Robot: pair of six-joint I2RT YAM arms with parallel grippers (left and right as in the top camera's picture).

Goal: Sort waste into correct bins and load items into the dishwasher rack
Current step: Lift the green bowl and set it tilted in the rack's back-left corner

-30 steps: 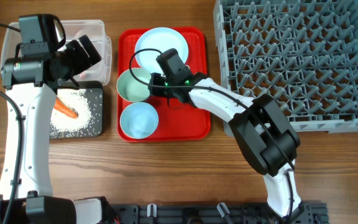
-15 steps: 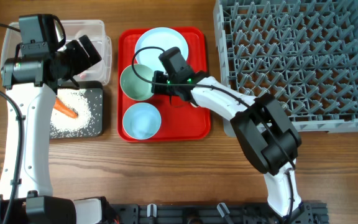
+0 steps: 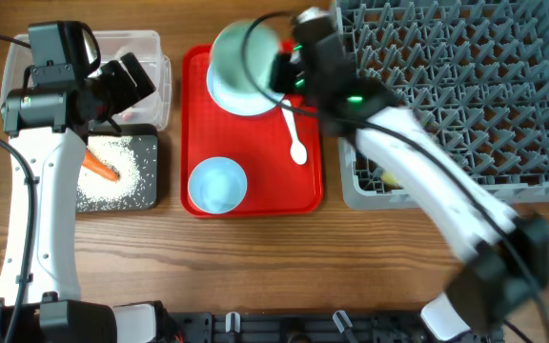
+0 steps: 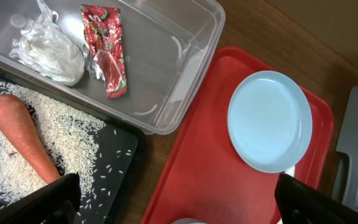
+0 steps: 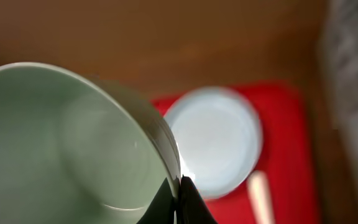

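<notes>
My right gripper (image 3: pixel 279 67) is shut on the rim of the mint bowl (image 3: pixel 248 57) and holds it tilted, up in the air over the pale blue plate (image 3: pixel 232 90); it also shows in the right wrist view (image 5: pixel 178 186), where the bowl (image 5: pixel 61 143) fills the left. A blue bowl (image 3: pixel 217 184) and a white spoon (image 3: pixel 294 136) lie on the red tray (image 3: pixel 255 181). The grey rack (image 3: pixel 465 86) is at the right, with something yellow (image 3: pixel 387 177) at its near left corner. My left gripper (image 4: pixel 173 208) is open and empty above the clear tub. The carrot (image 4: pixel 23 134) and rice (image 4: pixel 73 134) lie in the black tray (image 4: pixel 120 162). The wrapper (image 4: pixel 107 50) and tissue (image 4: pixel 48 50) lie in the clear tub (image 4: pixel 185 50).
Bare wooden table lies in front of the trays and the rack. The right arm (image 3: pixel 427 181) stretches across the rack's near left corner.
My right gripper has lifted the mint bowl off the red tray and swung it up and back over the plate. The spoon has come into view. The left arm has not moved.
</notes>
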